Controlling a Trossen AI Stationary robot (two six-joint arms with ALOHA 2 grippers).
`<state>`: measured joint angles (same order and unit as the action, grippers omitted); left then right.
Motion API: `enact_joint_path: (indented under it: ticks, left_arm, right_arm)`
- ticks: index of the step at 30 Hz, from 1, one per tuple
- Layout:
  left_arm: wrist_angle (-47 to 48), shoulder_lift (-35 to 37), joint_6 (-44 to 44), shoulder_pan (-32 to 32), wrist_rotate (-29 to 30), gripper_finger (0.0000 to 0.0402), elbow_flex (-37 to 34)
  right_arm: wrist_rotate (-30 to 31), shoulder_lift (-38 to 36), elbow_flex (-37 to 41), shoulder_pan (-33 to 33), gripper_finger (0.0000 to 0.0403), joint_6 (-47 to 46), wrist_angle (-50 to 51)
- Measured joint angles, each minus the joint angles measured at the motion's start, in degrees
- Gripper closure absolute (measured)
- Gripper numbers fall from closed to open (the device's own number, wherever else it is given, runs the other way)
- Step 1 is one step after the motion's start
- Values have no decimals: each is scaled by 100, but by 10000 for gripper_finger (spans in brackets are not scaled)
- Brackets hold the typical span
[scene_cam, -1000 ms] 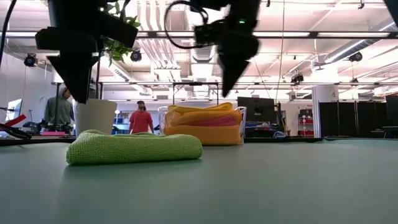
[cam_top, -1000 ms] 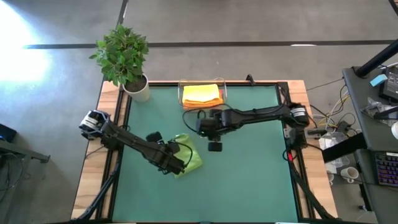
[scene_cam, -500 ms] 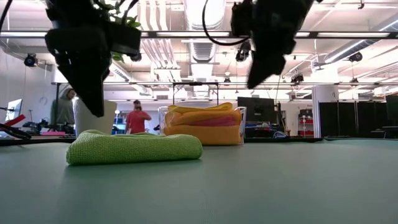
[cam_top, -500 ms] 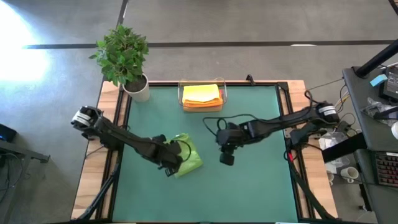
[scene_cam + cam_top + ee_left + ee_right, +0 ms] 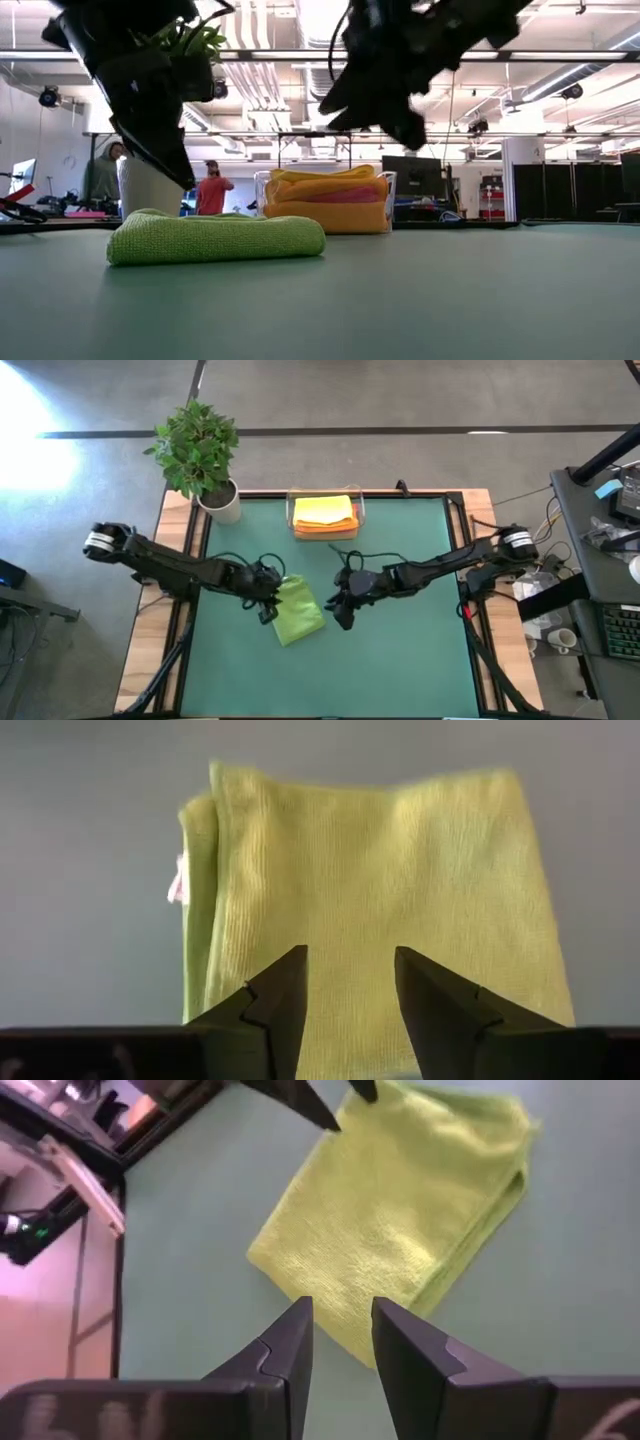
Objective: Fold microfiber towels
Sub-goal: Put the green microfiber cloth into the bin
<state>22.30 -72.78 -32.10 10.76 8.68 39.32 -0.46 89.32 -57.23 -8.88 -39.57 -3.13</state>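
Note:
A folded green microfiber towel [image 5: 297, 612] lies flat on the dark green mat [image 5: 400, 660]; it also shows in the low view [image 5: 215, 238], the left wrist view [image 5: 380, 890] and the right wrist view [image 5: 400, 1210]. My left gripper [image 5: 268, 610] hovers open just left of it, above the mat [image 5: 350, 982]. My right gripper [image 5: 342, 615] hovers open to its right [image 5: 340, 1330]. Neither touches it. Folded yellow, orange and pink towels [image 5: 324, 512] are stacked in a clear tray [image 5: 361, 510] at the far edge.
A potted plant [image 5: 205, 455] stands at the table's far left corner. The clear tray with its stack also shows in the low view [image 5: 325, 202]. People stand in the room behind the table [image 5: 212, 188]. The mat's near half and right side are open.
My left gripper has stayed near the green towel's left edge, leaving the towel folded and flat. My right gripper has swung from near the tray toward the near edge and hovers beside the towel's right side.

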Motion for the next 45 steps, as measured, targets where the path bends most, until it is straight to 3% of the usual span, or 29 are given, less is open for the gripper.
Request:
enact_joint_path:
  ticks: [5,11,20,25,30,36,41,45]
  left_arm:
    - [-802,290,-4,-142,-5,266,-571]
    - [-745,324,296,-181,19,266,-779]
    - [-715,221,1005,-197,-39,265,-733]
    - [-525,285,1174,-207,-86,265,-740]
    - [-408,378,1352,-214,-93,265,-742]
    - [-457,436,1647,-216,-91,265,-742]
    - [-488,436,1657,-216,-93,265,-720]
    - [-490,436,1655,-216,-93,265,-720]
  right_arm:
    - [-257,635,-285,0,307,-472,21]
    - [-455,1531,-1007,-60,307,-781,2]
    - [-402,2566,-2064,-61,308,-1204,1276]
    - [-388,2661,-2353,-31,307,-1241,1798]
    - [-333,2557,-2605,77,307,-899,3272]
    - [428,2442,-2968,190,307,-242,5096]
    - [1345,2292,-3060,280,307,67,5959]
    - [1416,2100,-3058,249,307,84,6147]
